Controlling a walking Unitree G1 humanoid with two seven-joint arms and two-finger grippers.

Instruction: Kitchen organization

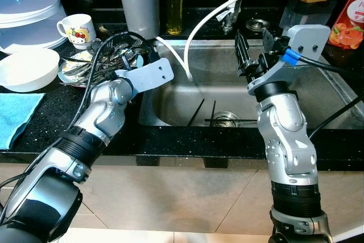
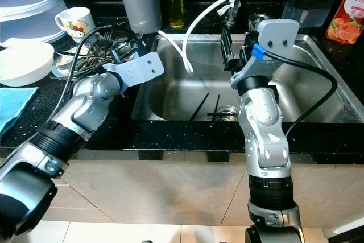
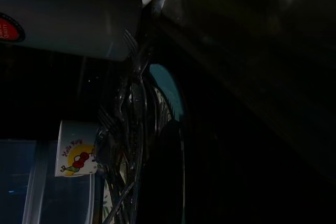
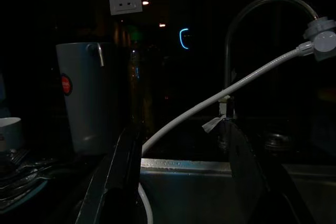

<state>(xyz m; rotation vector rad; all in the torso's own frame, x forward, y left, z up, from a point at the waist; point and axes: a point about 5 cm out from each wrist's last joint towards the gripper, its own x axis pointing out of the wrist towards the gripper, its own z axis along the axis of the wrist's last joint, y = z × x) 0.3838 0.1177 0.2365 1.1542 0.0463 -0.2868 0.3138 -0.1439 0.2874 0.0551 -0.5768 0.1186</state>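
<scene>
Stainless-steel sink (image 1: pixel 318 92) is lying beneath the right gripper (image 4: pixel 184 182), its black fingers parted and empty, while the left gripper's (image 1: pixel 122 55) grasp, reaching over piled silver cutlery (image 1: pixel 108 61), cannot be told.

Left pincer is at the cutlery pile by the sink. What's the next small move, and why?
Probably ease the left pincer down onto one fork in the pile of metal cutlery on the patterned plate. It hovers at the pile's sink-side edge; whether it holds anything is hidden.
</scene>
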